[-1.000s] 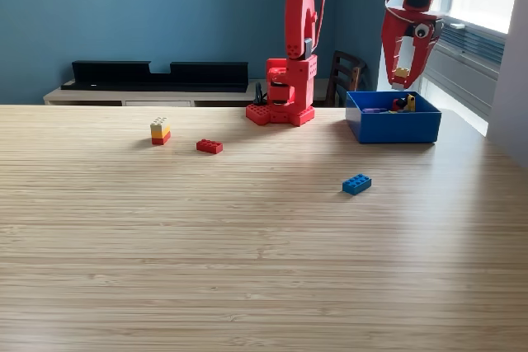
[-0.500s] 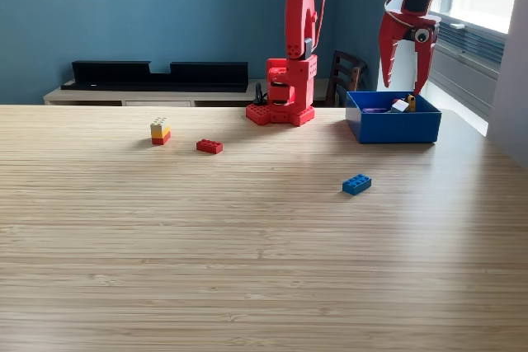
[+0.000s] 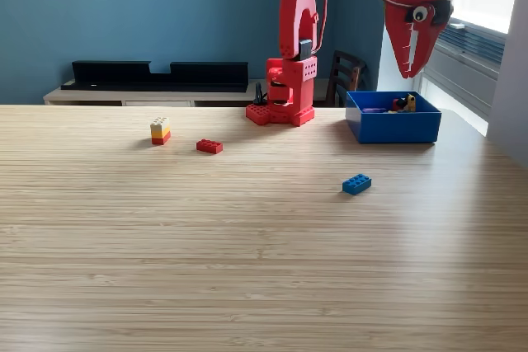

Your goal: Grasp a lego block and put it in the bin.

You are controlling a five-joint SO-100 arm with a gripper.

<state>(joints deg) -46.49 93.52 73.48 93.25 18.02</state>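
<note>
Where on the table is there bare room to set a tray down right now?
The whole near half of the table, in front of the blue block, is bare. Also bare: the far left corner beyond the stacked block. It is crowded only at the back right, around the arm's base and the bin.

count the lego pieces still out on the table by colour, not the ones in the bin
blue brick: 1
red brick: 1
stacked piece, white over yellow over red: 1
total: 3 on the table, all outside the bin
</note>
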